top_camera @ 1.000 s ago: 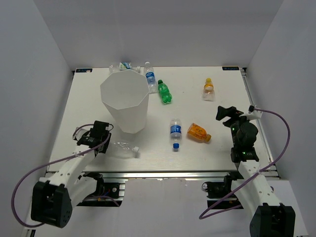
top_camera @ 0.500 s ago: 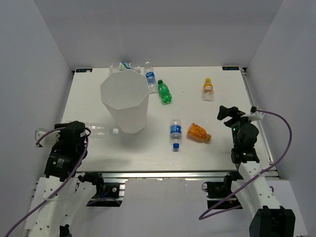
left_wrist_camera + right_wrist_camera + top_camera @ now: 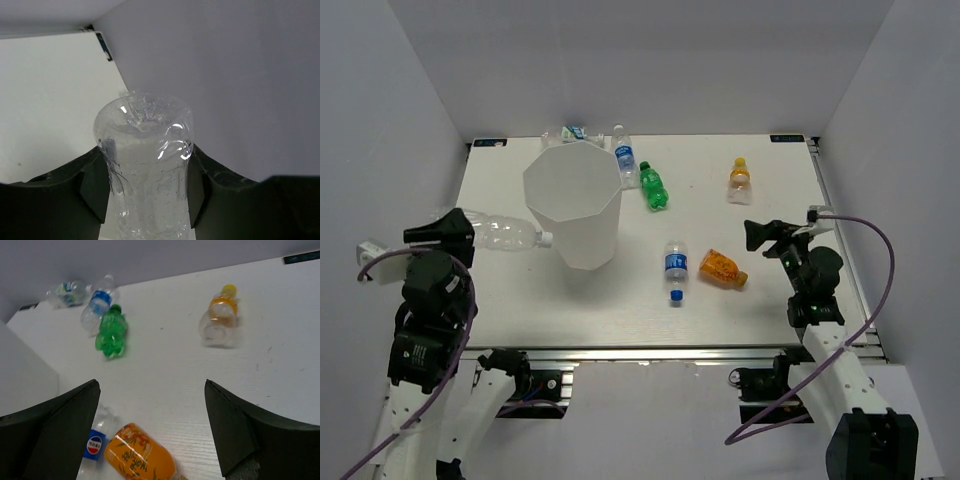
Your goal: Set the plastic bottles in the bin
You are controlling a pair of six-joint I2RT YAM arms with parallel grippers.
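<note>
My left gripper (image 3: 448, 232) is shut on the plain clear bottle (image 3: 505, 235) and holds it level in the air, left of the white faceted bin (image 3: 582, 245), cap toward the bin wall. In the left wrist view the bottle (image 3: 145, 150) fills the gap between both fingers (image 3: 95, 185). My right gripper (image 3: 758, 235) is open and empty, just right of the lying orange bottle (image 3: 719, 267). In the right wrist view the gripper (image 3: 151, 390) hangs above that orange bottle (image 3: 140, 455) and a blue-labelled clear bottle (image 3: 95, 442).
The blue-labelled bottle (image 3: 674, 265) lies mid-table. A green bottle (image 3: 652, 187), another blue-labelled bottle (image 3: 623, 155) and a crumpled clear one (image 3: 568, 134) lie behind the bin. A yellow-capped orange bottle (image 3: 741, 180) lies at the back right. Grey walls enclose the table.
My left arm has lifted the clear bottle off the front-left of the table and swung it up beside the bin. My right gripper has shifted slightly left toward the orange bottle.
</note>
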